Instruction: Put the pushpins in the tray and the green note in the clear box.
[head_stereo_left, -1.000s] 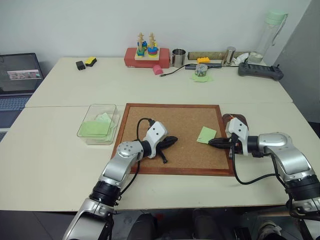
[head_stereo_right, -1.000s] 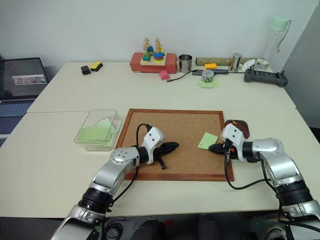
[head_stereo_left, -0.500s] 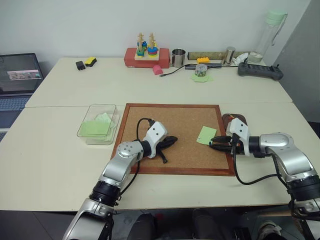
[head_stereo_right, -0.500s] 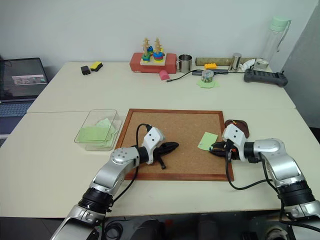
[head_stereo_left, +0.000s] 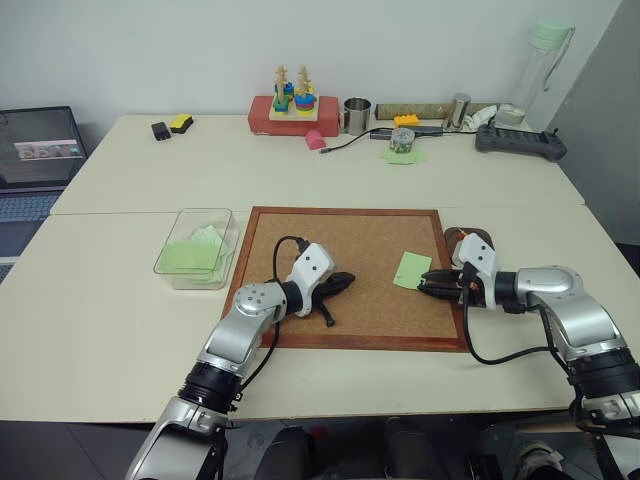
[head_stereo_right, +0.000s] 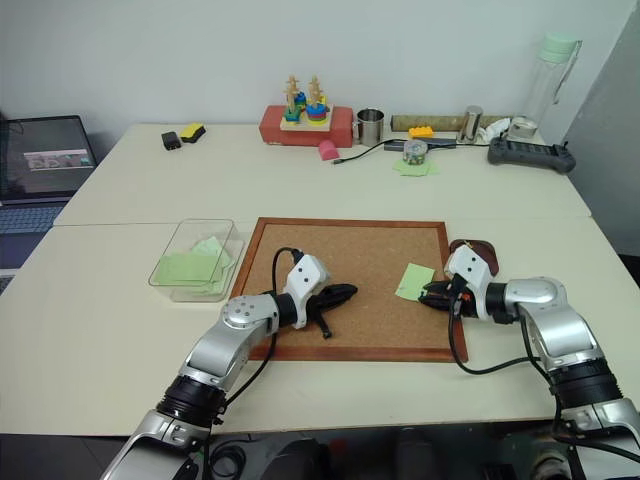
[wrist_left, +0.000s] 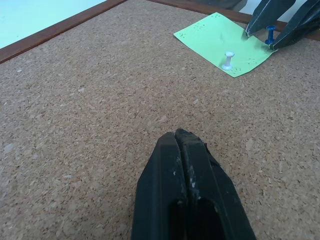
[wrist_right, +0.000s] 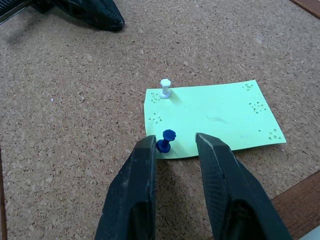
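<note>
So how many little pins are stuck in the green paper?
2. A white pushpin stands at one corner of the green note on the cork board; a blue pushpin stands at the neighbouring corner, between the right gripper's open fingers. I see no others.

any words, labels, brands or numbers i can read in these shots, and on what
No text can be read.
The laptop screen at the robot's far left shows a strip of content, too small to read.
The green note carries only pin holes, no writing.
The blue pushpin and white pushpin bear no marks.
The clear box has no label in sight.
</note>
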